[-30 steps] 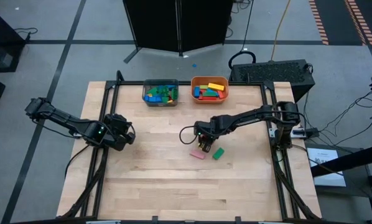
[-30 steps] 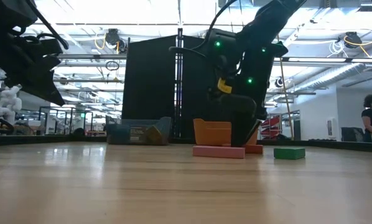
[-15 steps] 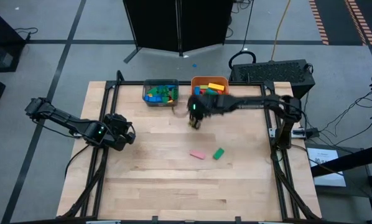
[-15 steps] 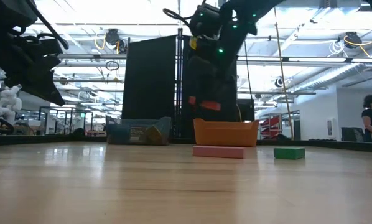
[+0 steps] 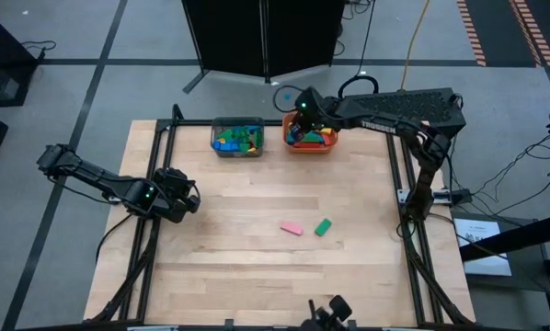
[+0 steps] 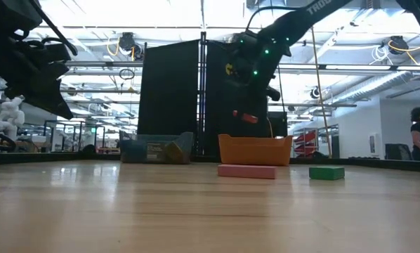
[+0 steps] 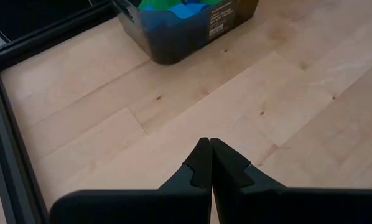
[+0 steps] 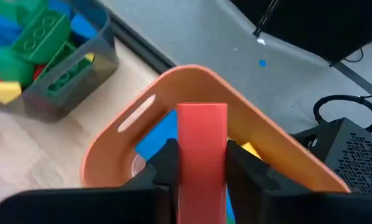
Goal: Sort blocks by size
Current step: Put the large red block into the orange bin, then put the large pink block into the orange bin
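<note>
Right gripper hanging over the orange bin with a red bar pinched

Mid-table there's a pink bar (image 5: 292,228) and a green block (image 5: 323,226) lying loose, close together but not touching. Left gripper (image 7: 205,163) sits low at the table's left side, fingers pressed together, empty. Farther back, the right gripper (image 8: 198,163) is clamped on a red bar (image 8: 201,155) right above the orange bin (image 5: 291,144); the grey bin (image 5: 216,149) of blocks sits beside it.

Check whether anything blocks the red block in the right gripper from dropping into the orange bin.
Nothing visible does. The right gripper holds the red block directly over the orange bin; its open top lies below, with only other blocks inside. The grey bin sits beside it, off the path. The left gripper waits far off.
</note>
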You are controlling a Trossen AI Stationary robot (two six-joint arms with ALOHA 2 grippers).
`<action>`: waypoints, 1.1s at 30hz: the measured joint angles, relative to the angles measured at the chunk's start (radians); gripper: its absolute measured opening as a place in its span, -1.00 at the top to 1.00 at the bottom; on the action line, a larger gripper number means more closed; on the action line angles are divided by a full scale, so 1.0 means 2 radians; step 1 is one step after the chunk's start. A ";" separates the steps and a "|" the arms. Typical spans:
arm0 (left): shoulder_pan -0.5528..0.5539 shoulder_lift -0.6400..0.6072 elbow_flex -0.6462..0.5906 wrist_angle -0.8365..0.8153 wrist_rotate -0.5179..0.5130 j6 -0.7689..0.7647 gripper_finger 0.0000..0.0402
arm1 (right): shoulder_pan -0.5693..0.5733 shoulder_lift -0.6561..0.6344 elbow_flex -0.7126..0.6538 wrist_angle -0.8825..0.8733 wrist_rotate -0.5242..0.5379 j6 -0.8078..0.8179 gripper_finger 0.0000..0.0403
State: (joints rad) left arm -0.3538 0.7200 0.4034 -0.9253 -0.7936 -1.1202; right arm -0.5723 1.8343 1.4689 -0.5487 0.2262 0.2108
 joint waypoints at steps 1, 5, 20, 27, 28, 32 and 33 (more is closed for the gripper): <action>0.000 0.000 0.000 0.000 0.000 0.000 1.00 | -0.003 0.000 0.000 0.003 -0.001 0.000 0.58; 0.000 0.000 0.000 0.000 -0.002 0.000 1.00 | -0.013 0.000 0.000 0.016 -0.011 -0.006 0.16; 0.000 0.000 0.000 0.000 -0.001 0.000 1.00 | 0.070 -0.001 0.000 -0.020 -0.250 -0.033 -0.19; 0.000 0.000 0.000 0.000 -0.001 0.000 1.00 | 0.226 -0.001 -0.001 -0.040 -0.138 -0.043 -0.16; 0.000 0.000 0.000 0.000 -0.001 0.000 1.00 | 0.245 -0.001 -0.004 -0.034 -0.117 -0.037 -0.16; 0.000 0.000 0.000 0.000 0.000 0.000 1.00 | 0.304 -0.001 -0.031 -0.013 -0.043 0.001 -0.16; 0.000 0.000 0.000 0.000 0.000 0.000 1.00 | 0.315 -0.001 -0.040 -0.011 -0.027 0.013 -0.16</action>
State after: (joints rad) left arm -0.3540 0.7200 0.4034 -0.9249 -0.7940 -1.1198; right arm 0.0568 1.8324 1.3891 -0.5708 0.1717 0.2377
